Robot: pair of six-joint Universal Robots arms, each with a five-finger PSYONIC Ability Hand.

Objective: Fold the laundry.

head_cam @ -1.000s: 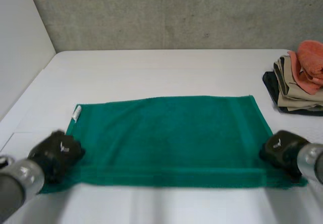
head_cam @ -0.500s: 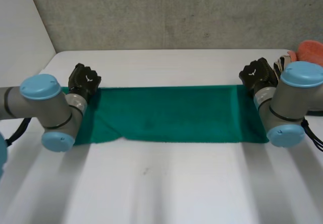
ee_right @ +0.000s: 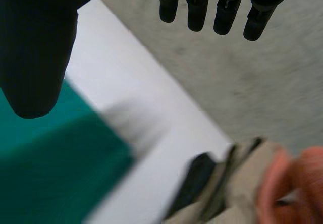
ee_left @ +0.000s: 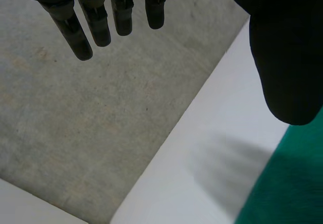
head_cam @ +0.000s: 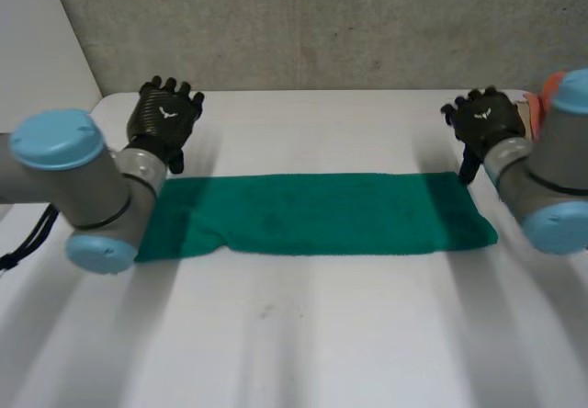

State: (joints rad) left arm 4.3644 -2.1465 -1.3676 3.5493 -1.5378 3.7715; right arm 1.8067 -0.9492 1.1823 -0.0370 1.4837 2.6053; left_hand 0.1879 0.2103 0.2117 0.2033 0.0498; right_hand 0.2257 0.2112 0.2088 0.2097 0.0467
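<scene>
Green terry towel (head_cam: 317,213), folded in half into a long band, flat on the white table (head_cam: 303,334). Half a second earlier both hands were clenched at its far corners. Now the left hand (head_cam: 163,117) and right hand (head_cam: 484,121) hover just beyond those corners, fingers straight, spread and empty. The first fold appears complete, and a crosswise fold likely follows. Stacked folded garments (ee_right: 237,183) sit beyond the towel's right end.

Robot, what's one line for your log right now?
green towel: folded, flat on table | left hand: open, empty, by its far left corner | right hand: open, empty, by its far right corner | clothes pile: beside right hand
</scene>
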